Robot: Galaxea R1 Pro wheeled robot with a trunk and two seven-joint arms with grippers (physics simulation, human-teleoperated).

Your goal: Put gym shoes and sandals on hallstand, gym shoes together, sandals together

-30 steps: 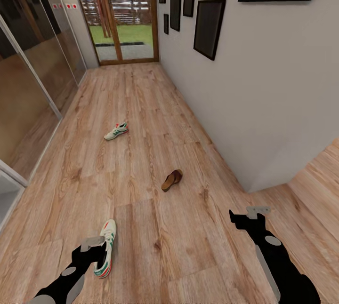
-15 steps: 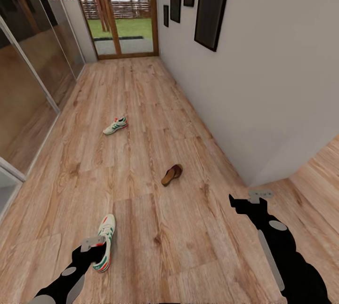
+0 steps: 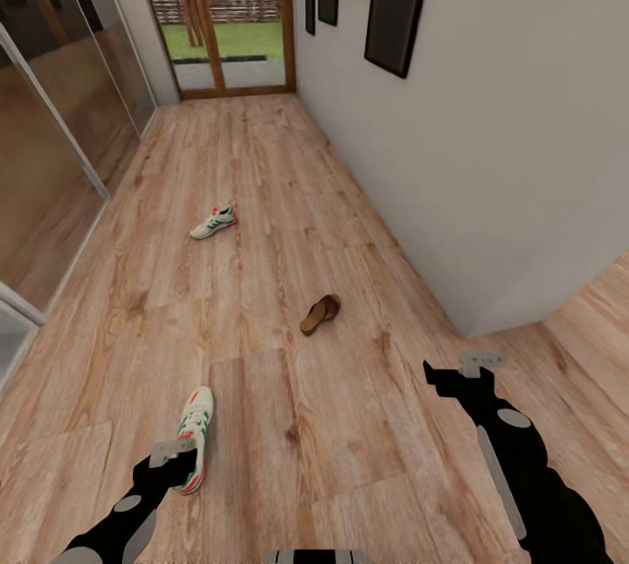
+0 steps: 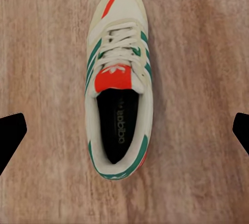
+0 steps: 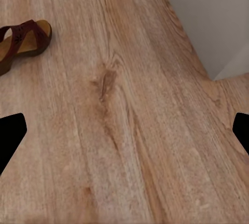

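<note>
A white gym shoe [image 3: 196, 433] with green stripes lies on the corridor floor [image 3: 262, 197] near my left gripper [image 3: 173, 457], which hangs above its heel end. The left wrist view looks straight down on that gym shoe [image 4: 119, 83], with the gripper [image 4: 124, 133] open wide on either side. A second gym shoe [image 3: 214, 222] lies farther down the corridor. One brown sandal [image 3: 320, 313] rests mid-floor; it also shows as the sandal [image 5: 21, 39] in the right wrist view. My right gripper [image 3: 463, 372] is open over bare floor. The hallstand is out of view.
A white wall [image 3: 489, 154] with dark picture frames [image 3: 397, 5] runs along the right and ends at a corner [image 3: 472, 333]. Glass sliding panels [image 3: 52, 136] line the left. A glazed door [image 3: 231, 14] closes the far end.
The view has shifted: the head camera has tipped or moved, so the shoes and sandal sit slightly higher in the picture. The near gym shoe now lies a little farther ahead of my left gripper.
</note>
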